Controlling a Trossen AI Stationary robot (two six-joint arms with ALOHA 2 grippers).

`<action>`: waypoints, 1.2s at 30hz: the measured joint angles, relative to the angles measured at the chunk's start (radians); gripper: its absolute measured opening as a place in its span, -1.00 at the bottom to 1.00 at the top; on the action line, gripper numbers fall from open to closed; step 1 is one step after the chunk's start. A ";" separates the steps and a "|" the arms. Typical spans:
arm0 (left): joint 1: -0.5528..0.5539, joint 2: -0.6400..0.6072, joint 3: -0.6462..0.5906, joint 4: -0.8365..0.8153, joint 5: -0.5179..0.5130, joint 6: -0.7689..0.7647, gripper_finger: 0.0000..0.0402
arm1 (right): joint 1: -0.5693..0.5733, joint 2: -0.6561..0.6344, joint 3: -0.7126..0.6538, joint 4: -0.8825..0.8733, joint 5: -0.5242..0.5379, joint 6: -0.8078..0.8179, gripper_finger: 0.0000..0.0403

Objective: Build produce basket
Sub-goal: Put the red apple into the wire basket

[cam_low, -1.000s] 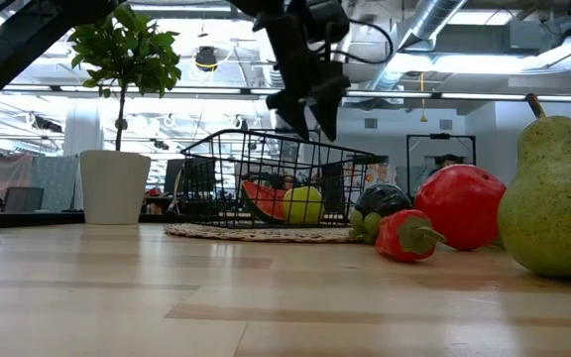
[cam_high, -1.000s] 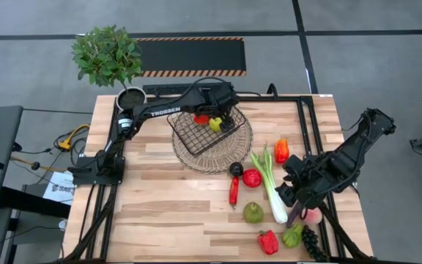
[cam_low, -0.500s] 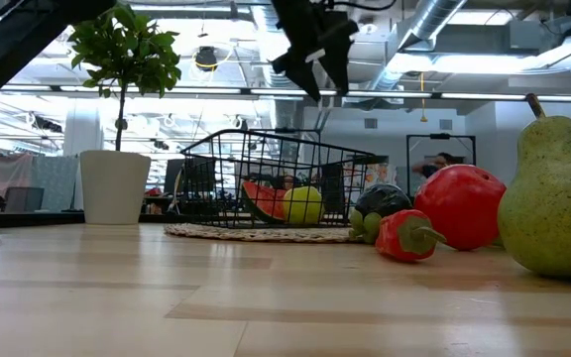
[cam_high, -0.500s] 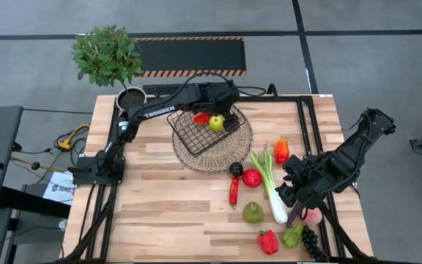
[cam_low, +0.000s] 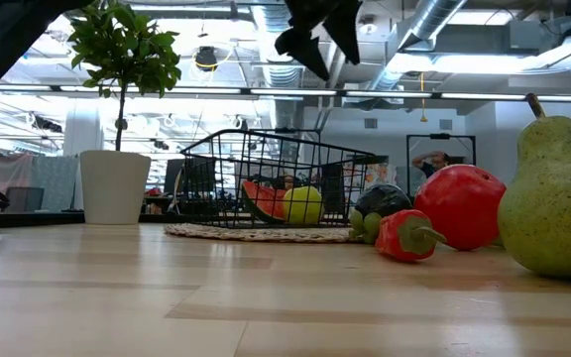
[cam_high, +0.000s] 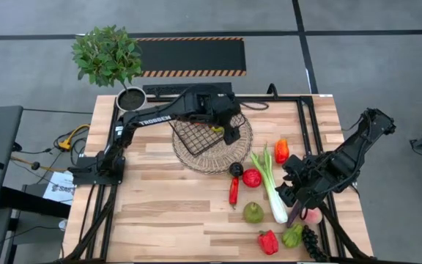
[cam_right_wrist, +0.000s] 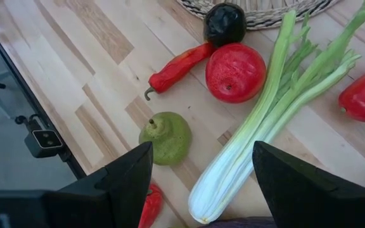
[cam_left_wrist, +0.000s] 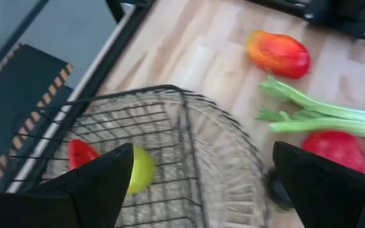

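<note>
The dark wire basket (cam_high: pixel 196 136) stands on a round woven tray (cam_high: pixel 222 158) at the table's far middle. In it lie a red piece (cam_left_wrist: pixel 80 154) and a yellow-green fruit (cam_left_wrist: pixel 142 168). My left gripper (cam_high: pixel 231 133) hangs open, high above the basket's right side (cam_low: pixel 323 45), with nothing between its fingers (cam_left_wrist: pixel 204 190). The rest of the produce lies on the table to the right: a leek (cam_high: pixel 271 185), a red apple (cam_high: pixel 252 177), a chilli (cam_high: pixel 234 191) and a pear (cam_high: pixel 253 213). My right gripper (cam_high: pixel 293 207) waits open above the leek's white end (cam_right_wrist: pixel 201 196).
An orange-red pepper (cam_high: pixel 281 150), a dark round fruit (cam_high: pixel 236 169), a red pepper (cam_high: pixel 268 242), a green pepper (cam_high: pixel 292 235), a peach (cam_high: pixel 313 215) and grapes (cam_high: pixel 312 243) lie at the right and near right. A potted plant (cam_high: pixel 108 55) stands at the far left corner. Bare wood lies at the near left.
My left gripper has risen from just over the basket and drifted toward the table's right and near side, staying open. The two pieces in the basket have kept their place.
</note>
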 joint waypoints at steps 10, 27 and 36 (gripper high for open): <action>-0.119 -0.061 0.000 0.057 0.001 -0.066 0.81 | 0.000 0.000 0.000 0.003 0.002 -0.017 0.45; -0.424 -0.114 0.000 0.211 -0.010 -0.166 0.81 | 0.000 0.000 0.000 0.018 0.007 -0.054 0.45; -0.537 -0.108 0.000 0.234 -0.145 -0.219 0.81 | 0.000 0.000 0.000 0.031 0.006 -0.076 0.45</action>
